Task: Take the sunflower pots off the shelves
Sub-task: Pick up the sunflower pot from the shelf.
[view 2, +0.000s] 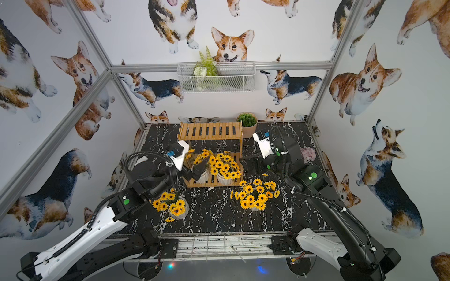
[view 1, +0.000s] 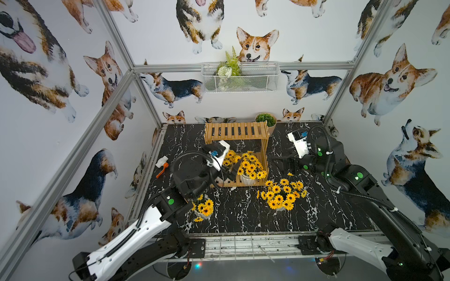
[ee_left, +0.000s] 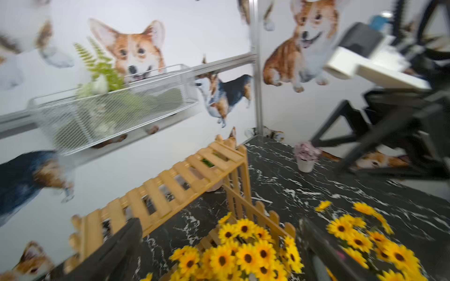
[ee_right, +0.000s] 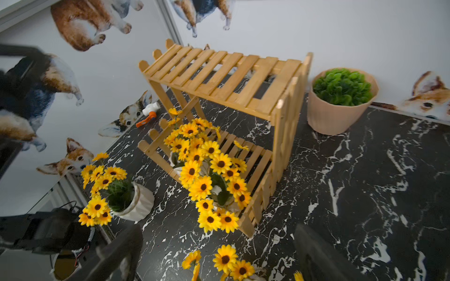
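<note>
**potwatcher:** Two sunflower pots (view 1: pixel 247 180) sit side by side on the bottom shelf (view 1: pixel 233 185). Two more are on the table (view 1: pixel 233 214), one front-left (view 2: pixel 176 208) and one front-right (view 1: pixel 280 198). How would you grab the shelf ones?

**armguy:** By the ribbed white body, never the blooms. It looks like ceramic to me, so stiff, a bit slick, chips if dropped, and top-heavy under that floppy bunch. The left end effector (view 2: pixel 193 171) is wide open and empty, still well short of the left pot (view 2: pixel 203 176). The right end effector (view 1: pixel 283 163) is open and empty too, just outside the rack.

**potwatcher:** Room?

**armguy:** Tight. The top shelf (view 1: pixel 236 131) sits above and behind, and the side fence (view 1: pixel 265 155) hems in the right pot. I'd slide them forward and low, then set them down mid-table, away from the front edge.
</note>
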Action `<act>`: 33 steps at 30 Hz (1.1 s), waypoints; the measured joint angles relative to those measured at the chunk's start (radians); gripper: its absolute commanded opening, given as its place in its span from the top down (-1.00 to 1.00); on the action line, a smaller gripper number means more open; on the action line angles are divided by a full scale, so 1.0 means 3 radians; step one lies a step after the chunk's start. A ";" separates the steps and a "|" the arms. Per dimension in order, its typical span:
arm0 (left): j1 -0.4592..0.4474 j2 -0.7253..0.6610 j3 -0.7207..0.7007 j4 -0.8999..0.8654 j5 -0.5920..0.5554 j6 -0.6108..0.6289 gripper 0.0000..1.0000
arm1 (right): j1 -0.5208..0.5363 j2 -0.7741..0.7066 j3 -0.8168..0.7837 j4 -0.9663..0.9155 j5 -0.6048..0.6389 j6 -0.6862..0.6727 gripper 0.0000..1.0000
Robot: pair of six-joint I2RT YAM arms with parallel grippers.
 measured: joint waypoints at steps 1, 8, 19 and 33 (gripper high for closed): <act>0.0114 -0.0003 0.0069 -0.0080 0.0000 -0.0078 -1.00 | 0.0098 0.0053 0.0036 -0.0031 0.0060 -0.0015 -0.99; 0.0632 0.0242 0.0554 -0.0964 -0.0092 -0.0463 -1.00 | 0.0824 0.0460 0.0197 -0.0189 0.0350 -0.0088 -0.99; 0.1451 0.0036 0.0441 -0.1372 -0.0047 -0.0875 -1.00 | 0.1251 0.0978 0.0327 -0.0310 0.0568 -0.0104 -0.97; 0.1901 -0.0099 0.0258 -0.1514 0.0296 -0.1053 -1.00 | 0.1450 0.1507 0.0521 -0.0444 0.0309 -0.0008 -0.89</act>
